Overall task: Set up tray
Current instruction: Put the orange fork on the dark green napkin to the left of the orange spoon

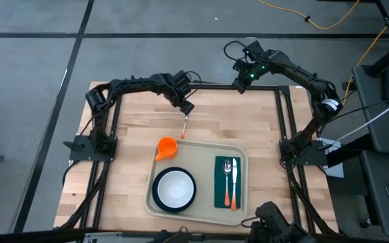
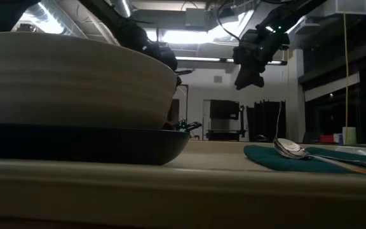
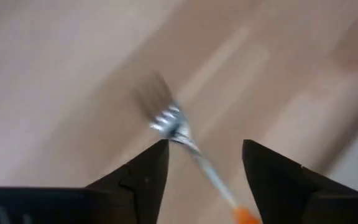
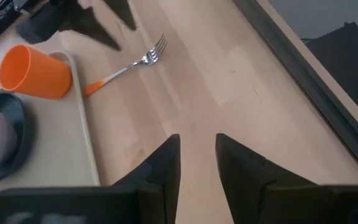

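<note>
Beside the tray (image 1: 198, 209), fork (image 1: 184, 127) on bare wood under open left tool (image 1: 187, 108), orange cup (image 1: 166, 148) near

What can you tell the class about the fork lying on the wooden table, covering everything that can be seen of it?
The silver metal fork with an orange handle has shiny tines, a slim neck and a plastic-looking grip. It lies flat on the pale wooden table, outside the cream rectangular plastic tray, handle end towards the tray's rim and near the orange plastic cup. The left tool hovers open just above its tines, without visibly gripping it.
</note>
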`<action>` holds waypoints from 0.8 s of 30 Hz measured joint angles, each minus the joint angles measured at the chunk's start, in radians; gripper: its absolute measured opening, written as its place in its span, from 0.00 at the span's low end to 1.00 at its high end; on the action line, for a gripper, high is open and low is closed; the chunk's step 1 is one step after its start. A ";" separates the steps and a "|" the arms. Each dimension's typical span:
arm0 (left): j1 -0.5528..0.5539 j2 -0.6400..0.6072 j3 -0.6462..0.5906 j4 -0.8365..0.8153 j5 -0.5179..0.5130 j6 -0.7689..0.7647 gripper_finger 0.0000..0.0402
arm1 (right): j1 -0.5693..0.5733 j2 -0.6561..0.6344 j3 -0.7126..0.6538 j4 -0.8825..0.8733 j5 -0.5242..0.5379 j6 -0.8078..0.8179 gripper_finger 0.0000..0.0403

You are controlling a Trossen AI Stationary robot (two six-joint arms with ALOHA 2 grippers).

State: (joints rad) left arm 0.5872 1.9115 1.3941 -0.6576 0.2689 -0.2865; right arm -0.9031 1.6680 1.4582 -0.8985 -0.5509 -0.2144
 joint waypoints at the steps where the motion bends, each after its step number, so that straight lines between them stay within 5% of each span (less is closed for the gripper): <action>1: -0.004 0.011 0.024 -0.022 0.030 -0.016 0.51 | 0.000 0.000 0.000 0.005 0.000 0.000 0.27; 9: -0.001 0.021 0.258 -0.163 0.091 0.013 0.58 | 0.000 0.000 0.000 0.042 -0.020 -0.004 0.27; 16: 0.152 0.095 0.362 -0.309 0.474 0.046 0.57 | 0.000 0.000 0.000 0.042 -0.082 -0.051 0.27; 20: 0.194 0.156 0.432 -0.441 0.469 0.130 0.57 | 0.000 0.000 0.000 0.034 -0.082 -0.054 0.27; 24: 0.201 0.241 0.514 -0.691 0.302 0.307 0.57 | 0.001 0.000 0.000 0.017 -0.099 -0.060 0.27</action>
State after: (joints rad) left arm 0.7884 2.1525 1.9083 -1.3489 0.5710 0.0209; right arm -0.9024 1.6680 1.4582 -0.8819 -0.6502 -0.2747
